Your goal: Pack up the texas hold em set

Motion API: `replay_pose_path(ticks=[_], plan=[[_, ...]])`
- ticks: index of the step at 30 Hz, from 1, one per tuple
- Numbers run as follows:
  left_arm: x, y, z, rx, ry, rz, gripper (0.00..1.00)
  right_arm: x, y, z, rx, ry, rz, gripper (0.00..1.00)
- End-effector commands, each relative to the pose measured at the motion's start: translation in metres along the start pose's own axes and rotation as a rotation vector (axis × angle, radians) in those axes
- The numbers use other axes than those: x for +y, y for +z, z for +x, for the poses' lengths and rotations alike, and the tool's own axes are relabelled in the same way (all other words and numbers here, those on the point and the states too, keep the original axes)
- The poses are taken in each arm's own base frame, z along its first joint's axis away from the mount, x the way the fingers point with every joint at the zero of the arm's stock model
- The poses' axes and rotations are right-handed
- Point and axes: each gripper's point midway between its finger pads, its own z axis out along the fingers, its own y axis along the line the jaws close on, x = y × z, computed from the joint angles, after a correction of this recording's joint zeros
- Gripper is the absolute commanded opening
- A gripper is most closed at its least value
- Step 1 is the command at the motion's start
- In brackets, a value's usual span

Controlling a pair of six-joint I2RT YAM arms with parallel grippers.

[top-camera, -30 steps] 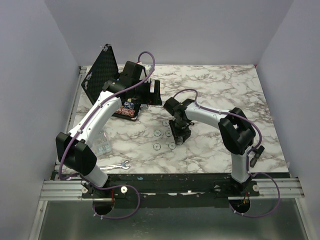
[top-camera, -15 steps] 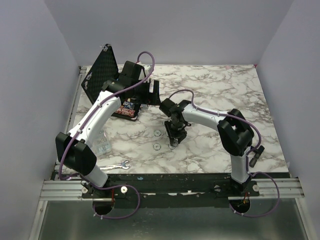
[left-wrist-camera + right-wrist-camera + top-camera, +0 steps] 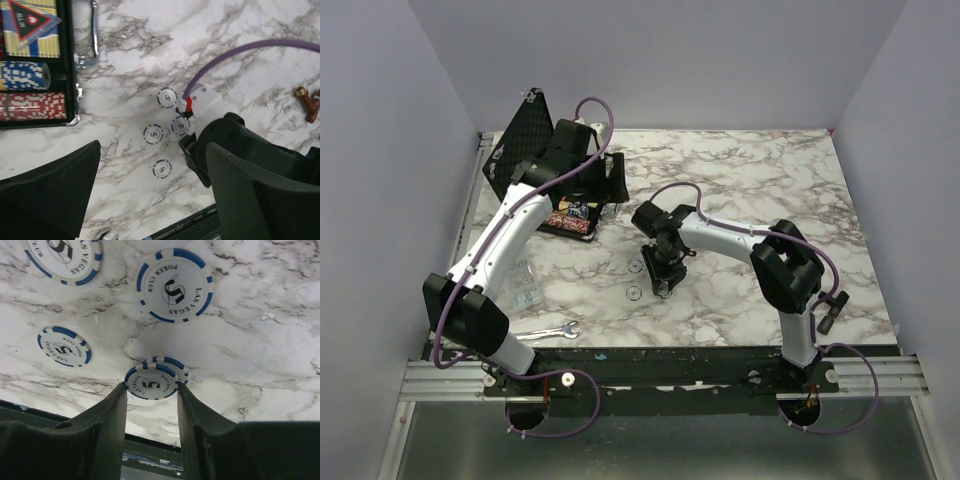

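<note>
The black case point(image 3: 525, 140) stands open at the back left. Its tray point(image 3: 67, 60) holds the yellow-blue card box point(image 3: 30, 45), the dark red triangle point(image 3: 29, 19) and rows of blue chips point(image 3: 25, 75) and red chips point(image 3: 32, 106). Several whitish chips point(image 3: 153, 133) lie loose on the marble. My right gripper point(image 3: 151, 390) is shut on one whitish chip point(image 3: 151, 381), with a second chip point(image 3: 172, 365) just behind it; in the top view the right gripper point(image 3: 663, 275) is among the loose chips. My left gripper point(image 3: 150, 200) is open and empty, high beside the case point(image 3: 608, 185).
A silver wrench point(image 3: 548, 332) and a clear plastic bag point(image 3: 525, 290) lie near the front left edge. A brown tap-shaped piece point(image 3: 310, 102) lies to the right of the chips. The right arm point(image 3: 225, 135) reaches into the right side of the left wrist view.
My right gripper has moved left across the loose chips. My left arm has drawn back and left towards the case.
</note>
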Motion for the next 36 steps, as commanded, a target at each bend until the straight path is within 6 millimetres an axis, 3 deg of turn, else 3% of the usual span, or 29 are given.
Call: replay_pose_path(ticks=[1,8,24,32,36], plan=[[0.025,-0.023,-0.024,-0.135,-0.08,-0.102,0.86,0.009,0.004,-0.002,-0.007,0.006,-0.023,0.34],[0.036,-0.026,-0.028,-0.147,-0.098,-0.123,0.86,-0.002,0.003,-0.002,-0.021,0.005,0.042,0.34],[0.048,-0.028,-0.031,-0.15,-0.117,-0.157,0.86,-0.005,0.008,0.008,0.001,-0.001,0.059,0.37],[0.049,-0.028,-0.031,-0.148,-0.121,-0.155,0.86,-0.005,0.009,0.006,-0.014,0.001,0.068,0.46],[0.049,-0.027,-0.031,-0.146,-0.119,-0.156,0.86,0.001,0.007,0.005,-0.016,-0.003,0.042,0.55]])
